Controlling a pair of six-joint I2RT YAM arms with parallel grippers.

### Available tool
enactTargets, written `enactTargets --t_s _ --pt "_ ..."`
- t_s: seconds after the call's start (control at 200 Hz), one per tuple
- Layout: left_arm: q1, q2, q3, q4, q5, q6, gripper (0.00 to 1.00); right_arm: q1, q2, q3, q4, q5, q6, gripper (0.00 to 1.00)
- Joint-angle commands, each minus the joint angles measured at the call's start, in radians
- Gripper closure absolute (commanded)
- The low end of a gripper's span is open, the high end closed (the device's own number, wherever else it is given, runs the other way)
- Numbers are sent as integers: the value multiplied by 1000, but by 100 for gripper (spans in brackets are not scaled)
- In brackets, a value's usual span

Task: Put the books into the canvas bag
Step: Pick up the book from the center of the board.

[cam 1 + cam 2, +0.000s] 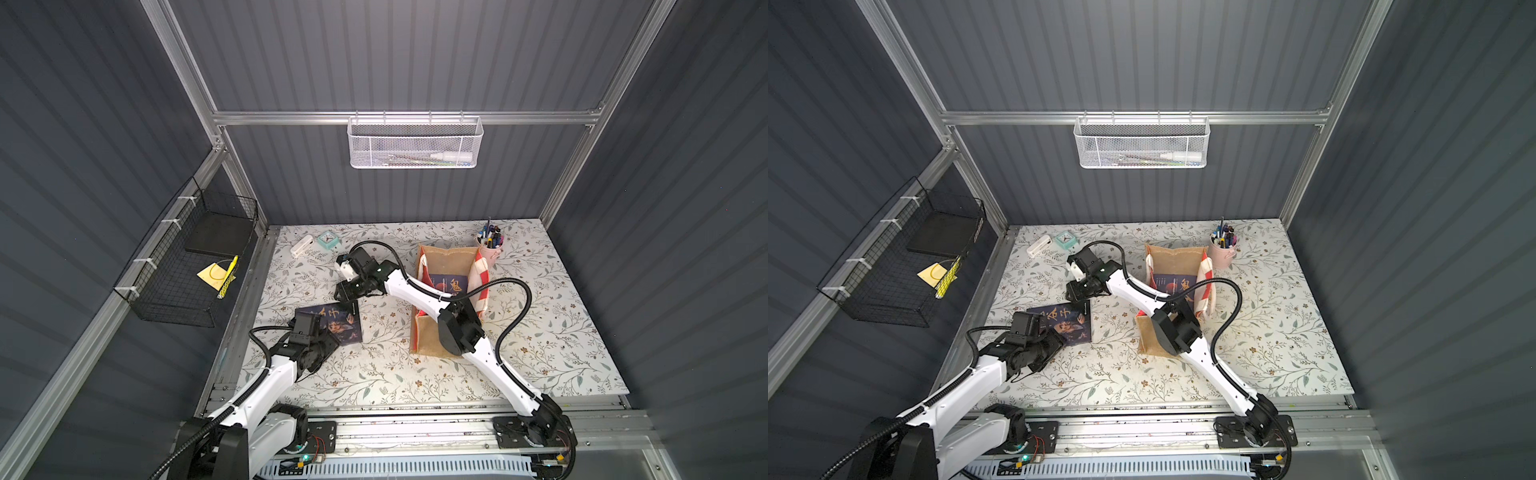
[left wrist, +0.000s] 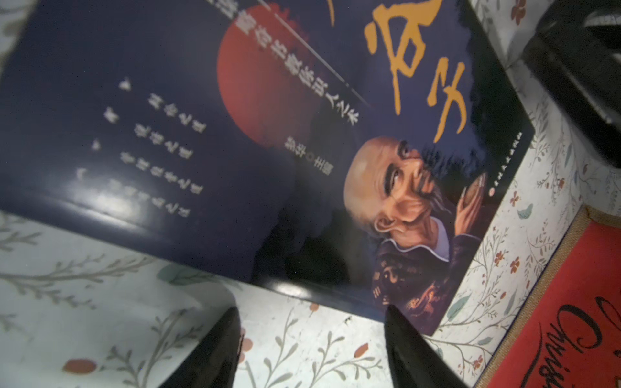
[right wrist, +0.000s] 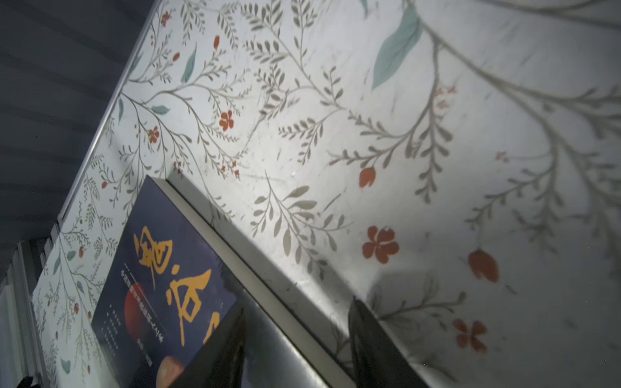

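Spread black fingertips (image 2: 221,349) of the left tool (image 2: 311,324) sit released at the near edge of the navy book (image 2: 201,134), which lies flat on the tabletop (image 1: 386,374). Across it, the right tool (image 3: 297,322), also released, straddles the far edge. Best to tip one edge up and clench on it firmly before carrying the book to the canvas bag (image 1: 446,257), where another navy book (image 1: 451,284) already lies.

Two navy books (image 1: 338,322) (image 1: 449,284), one canvas bag (image 1: 446,257), one pen cup (image 1: 490,248).
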Motion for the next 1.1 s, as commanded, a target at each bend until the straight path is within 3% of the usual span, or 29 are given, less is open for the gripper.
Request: enactTargets --t_s 0.0,0.275,0.515,0.67,0.871,1.091 --pt "21 21 12 -48 -10 13 25 9 -12 -45 -19 -49 -32 49" --pt "132 86 49 13 63 91 19 24 -86 -192 -93 -110 -82 52" --pt "172 209 67 227 277 174 20 35 -325 -593 -9 -47 -55 55" --pt "173 307 104 319 446 232 25 35 -462 -804 56 2 10 56" --pt "173 390 170 287 606 318 29 23 -495 -851 24 95 68 56" --pt "175 455 202 333 834 331 39 -19 -508 -897 41 64 151 61"
